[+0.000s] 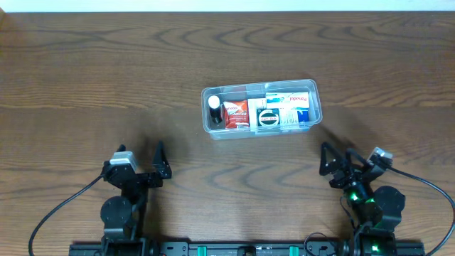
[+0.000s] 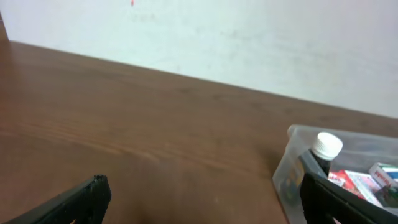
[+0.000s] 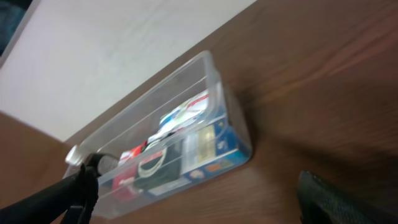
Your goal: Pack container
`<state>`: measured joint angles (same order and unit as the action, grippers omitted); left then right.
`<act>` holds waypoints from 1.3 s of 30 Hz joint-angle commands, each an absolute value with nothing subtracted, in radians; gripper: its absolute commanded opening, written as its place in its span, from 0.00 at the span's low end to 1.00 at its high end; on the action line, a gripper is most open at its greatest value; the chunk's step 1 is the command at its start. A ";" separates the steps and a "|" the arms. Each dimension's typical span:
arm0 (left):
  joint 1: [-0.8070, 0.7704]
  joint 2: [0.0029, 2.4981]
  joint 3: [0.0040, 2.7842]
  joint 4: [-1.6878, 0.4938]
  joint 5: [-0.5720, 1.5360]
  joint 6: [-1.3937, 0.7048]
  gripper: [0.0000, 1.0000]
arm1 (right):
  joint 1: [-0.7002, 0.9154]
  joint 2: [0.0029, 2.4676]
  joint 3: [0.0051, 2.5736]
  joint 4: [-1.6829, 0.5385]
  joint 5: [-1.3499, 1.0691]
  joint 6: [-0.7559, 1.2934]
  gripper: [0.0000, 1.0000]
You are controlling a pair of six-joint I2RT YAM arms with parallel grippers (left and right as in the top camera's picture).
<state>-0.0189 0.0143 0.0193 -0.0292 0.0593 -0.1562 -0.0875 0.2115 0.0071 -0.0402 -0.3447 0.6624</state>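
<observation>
The clear container (image 1: 260, 135) stood filled on the worktop (image 1: 85, 85), well ahead of the left tool (image 1: 138, 163) and right tool (image 1: 340, 162), both spread wide and empty. It was judged light, stiff-walled and slippery, best taken at a short-side rim.
</observation>
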 commanded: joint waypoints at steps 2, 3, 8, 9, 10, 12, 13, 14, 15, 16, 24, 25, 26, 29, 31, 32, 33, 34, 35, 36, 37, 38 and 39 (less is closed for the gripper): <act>-0.047 0.001 0.004 -0.067 0.051 -0.146 0.98 | -0.066 0.213 0.006 -0.045 -0.344 0.669 0.99; -0.054 0.001 0.004 -0.067 0.051 -0.146 0.98 | -0.066 0.213 0.006 -0.045 -0.344 0.669 0.99; -0.070 0.001 0.004 -0.067 0.051 -0.146 0.98 | -0.066 0.213 0.006 -0.045 -0.344 0.669 0.99; -0.070 0.001 0.004 -0.067 0.051 -0.146 0.98 | -0.066 0.213 0.006 -0.045 -0.344 0.669 0.99; -0.071 0.001 0.004 -0.067 0.051 -0.146 0.98 | -0.066 0.213 0.006 -0.045 -0.344 0.669 0.99; -0.071 0.002 0.004 -0.067 0.051 -0.146 0.98 | -0.066 0.213 0.006 -0.045 -0.344 0.669 0.99; -0.071 0.002 0.004 -0.067 0.051 -0.146 0.98 | -0.066 0.213 0.006 -0.045 -0.344 0.669 0.99; -0.071 0.002 0.004 -0.067 0.051 -0.146 0.98 | -0.066 0.209 0.006 -0.045 -0.344 0.669 0.99; -0.071 0.002 0.004 -0.067 0.051 -0.146 0.98 | -0.067 0.196 0.006 -0.045 -0.344 0.669 0.99; -0.071 0.002 0.004 -0.067 0.051 -0.146 0.98 | -0.067 0.182 0.006 -0.045 -0.344 0.669 0.99; -0.071 0.004 0.004 -0.067 0.051 -0.146 0.98 | -0.066 0.098 0.006 -0.045 -0.344 0.669 0.99; -0.071 0.004 0.004 -0.067 0.051 -0.146 0.98 | -0.066 0.080 0.006 -0.045 -0.344 0.669 0.99; -0.071 0.004 0.004 -0.067 0.051 -0.146 0.98 | -0.066 0.050 0.006 -0.045 -0.344 0.669 0.99; -0.071 0.004 0.004 -0.067 0.051 -0.146 0.98 | -0.067 0.005 0.006 -0.033 -0.344 0.669 0.99; -0.071 0.004 0.004 -0.067 0.051 -0.146 0.98 | -0.064 0.005 0.006 -0.045 -0.345 0.669 0.99; -0.071 0.004 0.004 -0.067 0.051 -0.146 0.98 | -0.063 0.005 0.006 -0.044 -0.344 0.669 0.99; -0.071 0.004 0.004 -0.067 0.051 -0.146 0.98 | -0.063 0.005 0.006 -0.045 -0.344 0.669 0.99; -0.071 0.004 0.004 -0.067 0.051 -0.146 0.98 | -0.063 0.005 0.006 -0.045 -0.344 0.669 0.99; -0.071 0.004 0.004 -0.067 0.051 -0.146 0.98 | -0.063 0.005 0.006 -0.045 -0.344 0.669 0.99; -0.071 0.004 0.004 -0.067 0.051 -0.146 0.98 | -0.063 0.005 0.006 -0.045 -0.344 0.669 0.99; -0.071 0.004 0.004 -0.067 0.051 -0.146 0.98 | -0.063 0.005 0.006 -0.045 -0.344 0.669 0.99; -0.071 0.004 0.004 -0.067 0.051 -0.145 0.98 | -0.063 0.005 0.006 -0.045 -0.344 0.669 0.99; -0.071 0.004 0.004 -0.067 0.051 -0.145 0.98 | -0.063 0.005 0.006 -0.045 -0.344 0.669 0.99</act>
